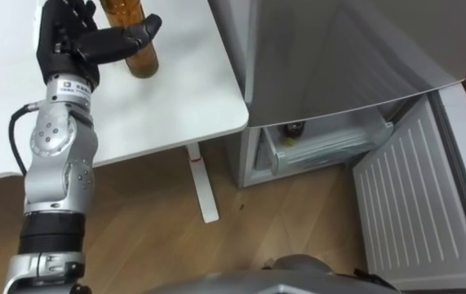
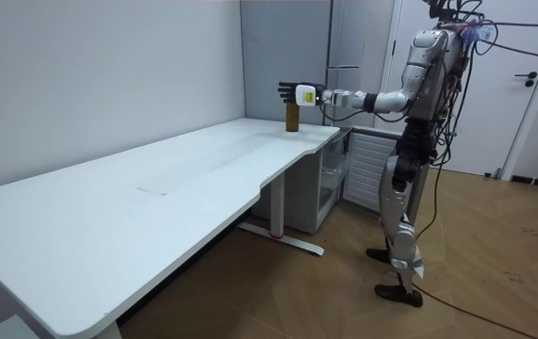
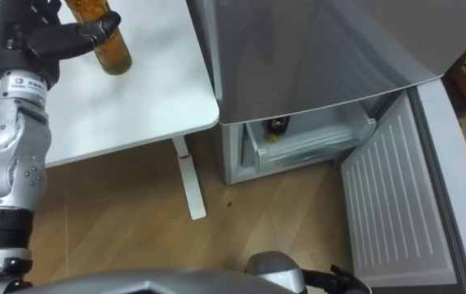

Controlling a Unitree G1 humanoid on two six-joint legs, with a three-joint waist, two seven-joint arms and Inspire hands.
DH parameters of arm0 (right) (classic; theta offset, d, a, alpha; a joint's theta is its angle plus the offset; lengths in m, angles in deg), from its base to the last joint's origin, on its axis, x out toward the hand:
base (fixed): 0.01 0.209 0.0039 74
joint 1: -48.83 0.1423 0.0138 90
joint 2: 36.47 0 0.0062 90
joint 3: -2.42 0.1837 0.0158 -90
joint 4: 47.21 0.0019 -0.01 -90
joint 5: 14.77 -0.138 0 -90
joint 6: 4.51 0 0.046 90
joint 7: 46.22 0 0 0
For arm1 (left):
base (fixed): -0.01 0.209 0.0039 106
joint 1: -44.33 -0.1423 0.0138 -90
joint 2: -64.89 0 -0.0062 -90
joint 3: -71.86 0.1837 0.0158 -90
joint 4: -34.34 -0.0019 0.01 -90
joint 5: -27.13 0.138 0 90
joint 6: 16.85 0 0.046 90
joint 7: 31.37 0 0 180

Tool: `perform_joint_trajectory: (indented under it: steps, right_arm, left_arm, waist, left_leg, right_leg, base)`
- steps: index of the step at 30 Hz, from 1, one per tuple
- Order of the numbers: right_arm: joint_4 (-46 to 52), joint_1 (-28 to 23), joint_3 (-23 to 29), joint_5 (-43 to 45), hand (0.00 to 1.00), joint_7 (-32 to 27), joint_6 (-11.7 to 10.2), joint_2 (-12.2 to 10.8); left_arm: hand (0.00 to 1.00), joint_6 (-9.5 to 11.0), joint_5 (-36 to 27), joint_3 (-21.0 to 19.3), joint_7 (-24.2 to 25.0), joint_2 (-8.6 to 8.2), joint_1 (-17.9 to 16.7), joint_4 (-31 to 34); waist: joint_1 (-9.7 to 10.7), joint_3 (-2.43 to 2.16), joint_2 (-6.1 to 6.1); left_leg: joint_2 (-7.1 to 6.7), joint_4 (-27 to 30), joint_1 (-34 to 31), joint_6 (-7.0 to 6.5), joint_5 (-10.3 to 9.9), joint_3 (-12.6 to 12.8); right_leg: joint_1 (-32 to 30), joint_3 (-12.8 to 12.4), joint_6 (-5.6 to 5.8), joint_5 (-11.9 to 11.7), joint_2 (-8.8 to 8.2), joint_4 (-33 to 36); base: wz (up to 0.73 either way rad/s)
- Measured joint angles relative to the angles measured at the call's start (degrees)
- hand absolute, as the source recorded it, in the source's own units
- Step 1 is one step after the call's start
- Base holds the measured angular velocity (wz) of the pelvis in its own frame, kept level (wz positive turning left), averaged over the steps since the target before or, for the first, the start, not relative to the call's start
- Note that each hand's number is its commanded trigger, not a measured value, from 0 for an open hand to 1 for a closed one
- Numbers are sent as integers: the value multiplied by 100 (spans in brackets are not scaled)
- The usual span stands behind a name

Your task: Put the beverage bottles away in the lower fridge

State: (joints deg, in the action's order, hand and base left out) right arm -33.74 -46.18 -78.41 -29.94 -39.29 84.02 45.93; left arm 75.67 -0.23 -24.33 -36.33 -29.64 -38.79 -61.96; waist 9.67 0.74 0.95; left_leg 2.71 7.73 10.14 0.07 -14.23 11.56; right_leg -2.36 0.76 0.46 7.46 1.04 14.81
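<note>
One amber drink bottle (image 1: 139, 59) stood upright on the white table (image 1: 184, 102), near the corner closest to the fridge (image 1: 339, 49). The robot's left hand (image 1: 71, 42) was raised at the bottle's side, away from the fridge. Its fingers were loosely spread and not closed round anything, and its thumb (image 1: 139, 33) stretched out across the near face of the bottle. The eye views did not show whether the thumb actually touched the glass. In the room view the forearm reached out level from the elbow, with the hand at the height of the bottle's upper part.

The robot stood on the wooden floor in front of the end of the table and the single grey fridge, its body turned toward the table.

The fridge's lower door (image 1: 412, 204) hung wide open, its ribbed white inner face turned up toward the head camera. Inside the lower compartment sat one clear drawer (image 1: 330, 149). At its table-side end the dark top of a second bottle (image 1: 295, 128) showed, with a small yellow object (image 1: 288, 140) just in front of it; what that object was could not be told. So one drink bottle stood on the table, and one bottle top showed in the lower fridge.
</note>
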Motion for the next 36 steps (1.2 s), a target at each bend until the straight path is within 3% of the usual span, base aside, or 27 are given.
perform_joint_trajectory:
  steps: [8, 16, 26, 31, 36]
  right_arm:
    - [-25, -9, -3, 8, 0, 25, 82, 0]
    - [-30, -64, -5, 27, 0, -1, 284, 17]
    - [-164, -148, -6, 212, 0, -95, 284, 18]
    - [-193, -166, -2, 362, 0, -148, 294, 20]
    - [-144, -56, -2, 563, 0, -199, 445, 47]
  left_arm:
    - [0, -99, -124, -67, -340, 47, 366, -682]
    - [0, -222, -129, -98, -562, 47, 461, -681]
    - [0, -222, -127, -70, -682, 58, 604, -488]
    - [0, -222, -122, -70, -708, 63, 605, -492]
    - [0, -286, -246, -80, -722, 90, 747, -672]
  waist:
    - [107, 12, -25]
    - [119, 9, -55]
    - [144, -29, -144]
    - [220, -10, -121]
    - [244, 41, -25]
  left_leg:
    - [-6, 5, 36, -2, 1, 58]
    - [-14, 5, 15, -2, 2, 113]
    - [-12, 5, 28, -2, 2, 90]
    - [-14, 4, 36, -2, 2, 90]
    - [-25, 2, 16, -2, 1, 111]
  right_leg:
    - [15, -86, 1, 1, 9, -35]
    - [-75, -184, 3, 1, 31, -15]
    - [-49, -184, 3, 0, 32, -41]
    - [-43, -197, 4, -2, 33, -40]
    - [-60, -232, 15, -9, 35, -34]
  base:
    - [-5]
    - [-7]
    - [0]
    - [0]
    - [0]
